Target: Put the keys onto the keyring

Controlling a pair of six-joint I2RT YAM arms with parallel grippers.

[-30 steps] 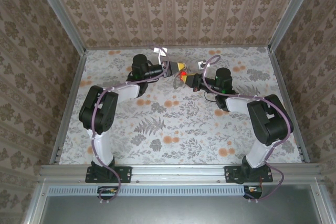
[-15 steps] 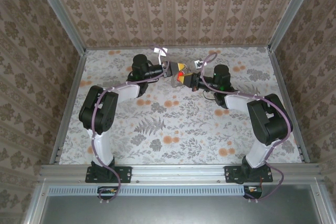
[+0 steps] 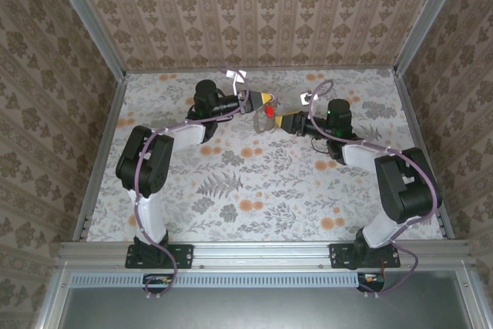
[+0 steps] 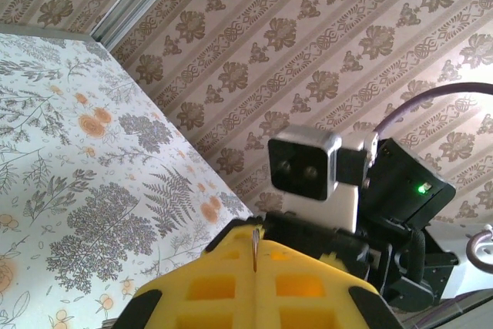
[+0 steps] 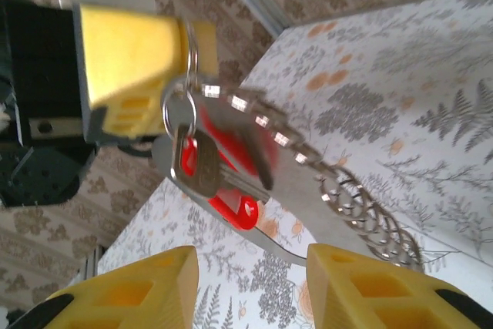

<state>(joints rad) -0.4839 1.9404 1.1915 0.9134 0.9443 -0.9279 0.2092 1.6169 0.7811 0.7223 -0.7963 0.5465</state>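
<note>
Now left gripper [image 3: 263, 99] clamps the keyring [image 5: 191, 50], red key [image 5: 235, 207] hanging below; right gripper [image 5: 250, 267] nearby, jaws apart, empty.

table [image 3: 254, 182]: white, grey fern/leaf print, orange blossoms. walls [image 3: 254, 13]: beige with brown damask stripes. left gripper [image 4: 254, 238] and right gripper [image 5: 250, 267]: yellow fingers, black bodies. key [image 5: 237, 207]: bright red head, silver blade. keyring [image 5: 189, 59]: probably dull grey, blurred. chain [image 5: 308, 179]: shiny silver. arms [image 3: 146, 163]: black/white, purple cables [image 3: 173, 132].
</note>
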